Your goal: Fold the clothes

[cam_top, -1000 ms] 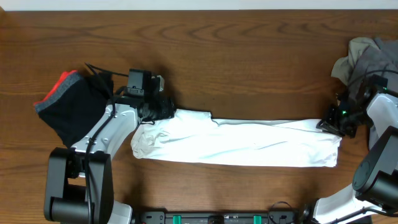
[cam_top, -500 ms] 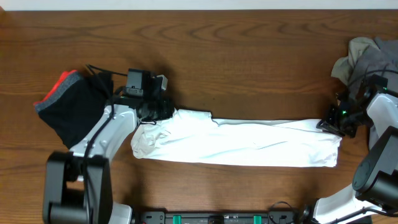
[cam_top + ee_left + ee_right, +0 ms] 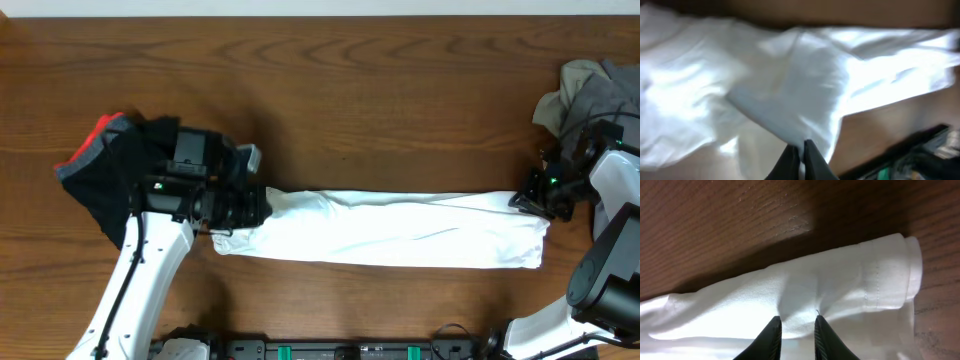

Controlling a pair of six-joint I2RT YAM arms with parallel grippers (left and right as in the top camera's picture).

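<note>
Left gripper (image 3: 801, 159) has just clamped one end of the long white fabric T-shirt (image 3: 400, 230), seemingly lifting it. Right gripper (image 3: 796, 332) hovers part open over the other end; folding can start.

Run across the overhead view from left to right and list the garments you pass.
dark garment with a red edge -> white T-shirt -> grey clothes

The left arm (image 3: 150, 250) and right arm (image 3: 615, 185) wear white shells with black joints, thin black cables, and slim black end effector fingers (image 3: 771, 335).
</note>
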